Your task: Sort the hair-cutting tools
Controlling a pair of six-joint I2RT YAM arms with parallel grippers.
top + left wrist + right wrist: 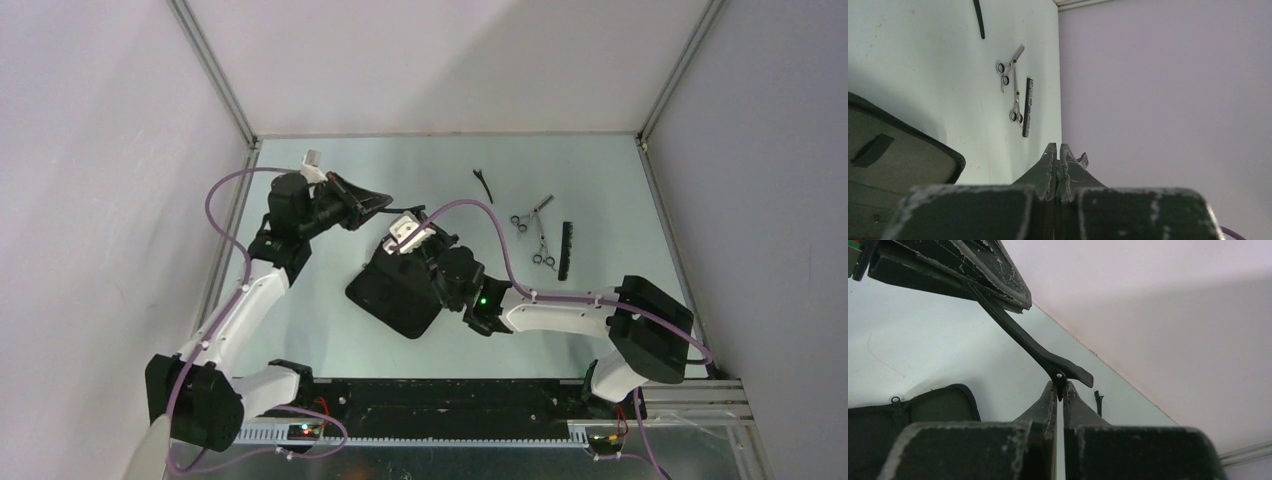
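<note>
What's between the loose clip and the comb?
In the top view, the far scissors lie between the clip and the comb; the near scissors lie beside the comb.

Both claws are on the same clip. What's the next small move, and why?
Probably open the right claw slightly. It pinches the black clip only at its pivot, while the left claw grips the long end, so neither arm can carry it away until one lets go.

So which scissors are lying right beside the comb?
In the top view, the lower scissors: they lie alongside the black comb, nearly parallel to it. The other scissors sit farther back, tilted away from it.
</note>
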